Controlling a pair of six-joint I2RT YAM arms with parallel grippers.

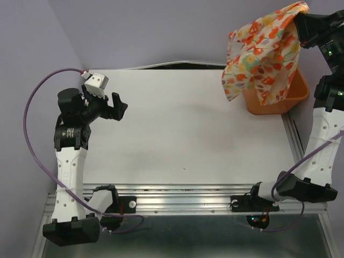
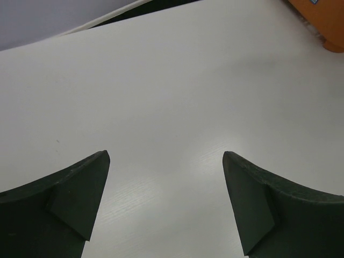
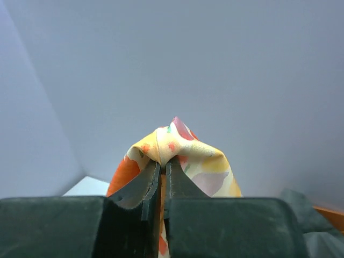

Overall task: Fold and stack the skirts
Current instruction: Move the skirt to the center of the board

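Printed skirt (image 1: pixel 263 54): cream cloth w/ orange, red and yellow leaves, also some pale lilac ones. It is up in the air, not lying on the table, at approx. 1 o'clock of the table in the top view. One small fold of it is pinched in the right gripper (image 3: pixel 163 164). The jaws are closed tight on it and the cloth bulges out over the tips. From this point the rest hangs down toward 7 o'clock, loose, crumpled, not folded. The lower edges hang over the orange basket (image 1: pixel 279 105) and cover its left part. If they touch it, I cannot tell.
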